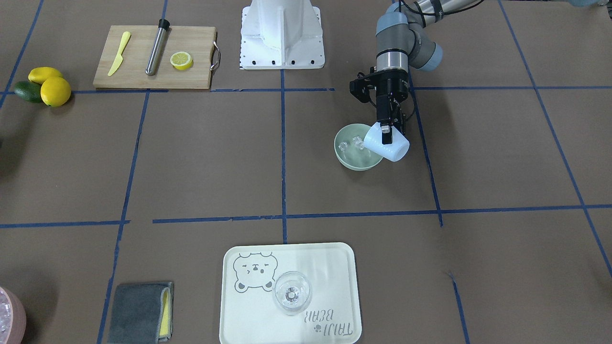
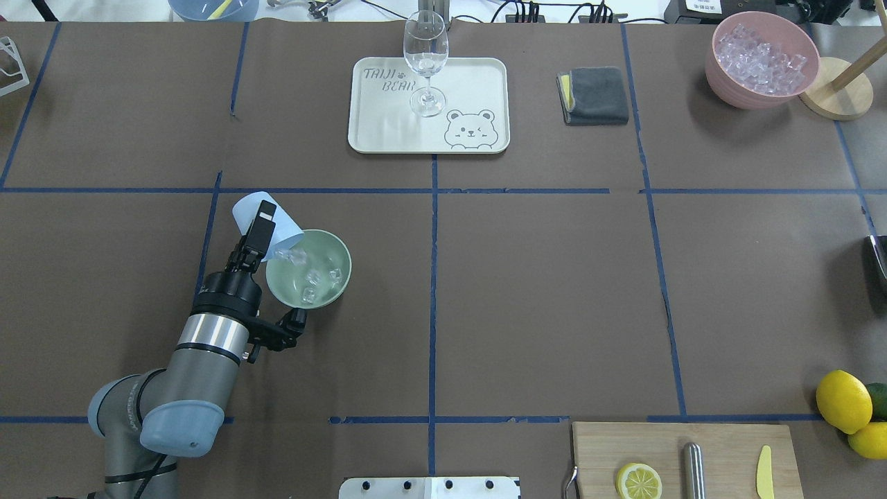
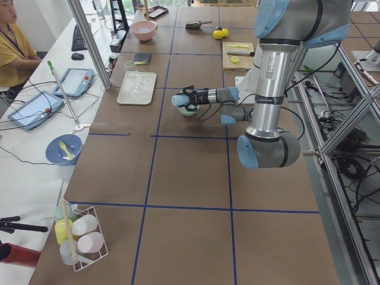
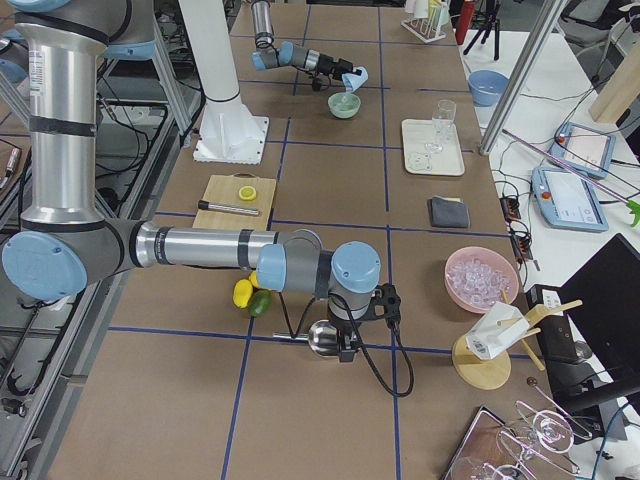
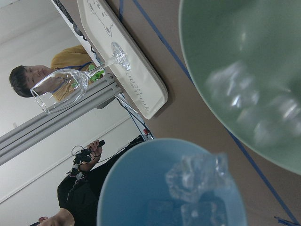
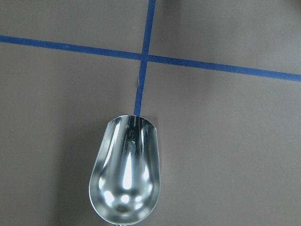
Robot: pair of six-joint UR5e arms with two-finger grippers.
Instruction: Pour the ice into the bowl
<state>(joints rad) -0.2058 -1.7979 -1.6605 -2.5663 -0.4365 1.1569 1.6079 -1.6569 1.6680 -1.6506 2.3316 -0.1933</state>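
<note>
My left gripper [image 2: 258, 234] is shut on a light blue cup [image 2: 242, 211] and holds it tipped, mouth down, over the far left rim of the pale mint-green bowl [image 2: 338, 285]. Several clear ice cubes [image 2: 312, 278] lie in the bowl, and more ice [image 5: 195, 176] sits at the cup's mouth [image 5: 141, 188] in the left wrist view. The front view shows the cup [image 1: 392, 148] held above the bowl's rim [image 1: 349, 163]. My right gripper [image 4: 345, 345] is far off at the table's right end by a steel scoop [image 6: 124, 174]. I cannot tell whether it is open or shut.
A tray [image 2: 388, 132] with a wine glass [image 2: 425, 55] stands at the far middle, with a grey cloth [image 2: 596, 95] and a pink bowl of ice [image 2: 759, 59] to its right. A cutting board [image 2: 721, 443] and lemons [image 2: 842, 400] are at the near right.
</note>
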